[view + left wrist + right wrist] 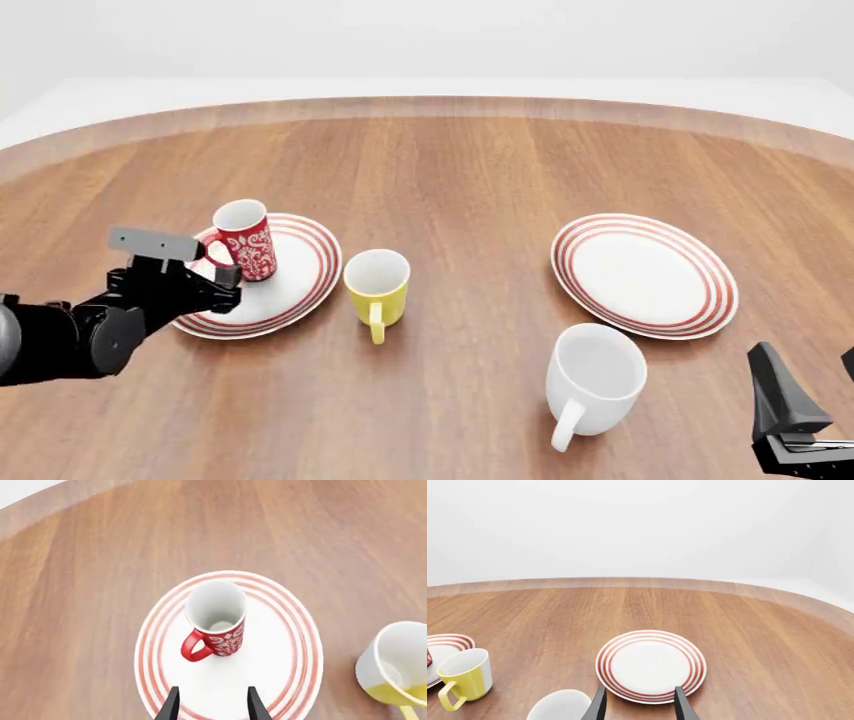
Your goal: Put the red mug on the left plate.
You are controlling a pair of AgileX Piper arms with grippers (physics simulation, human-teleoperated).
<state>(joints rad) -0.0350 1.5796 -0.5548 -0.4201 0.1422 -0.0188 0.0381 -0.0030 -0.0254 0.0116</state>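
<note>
The red mug [215,625] [246,240] with its white floral pattern stands upright on the left plate [273,645] [302,266], a white plate with red rings. Its handle points toward the arms' side. My left gripper [213,707] [208,284] hovers just short of the mug over the plate's near-left rim. It is open, with nothing between its fingers. My right gripper [640,707] [811,385] is open and empty low at the front right, far from the mug.
A yellow mug [376,285] [397,665] [464,677] stands just right of the left plate. A larger white mug [594,380] [560,705] sits front of centre-right. The second ringed plate [645,275] [650,665] lies right on the round wooden table [454,160].
</note>
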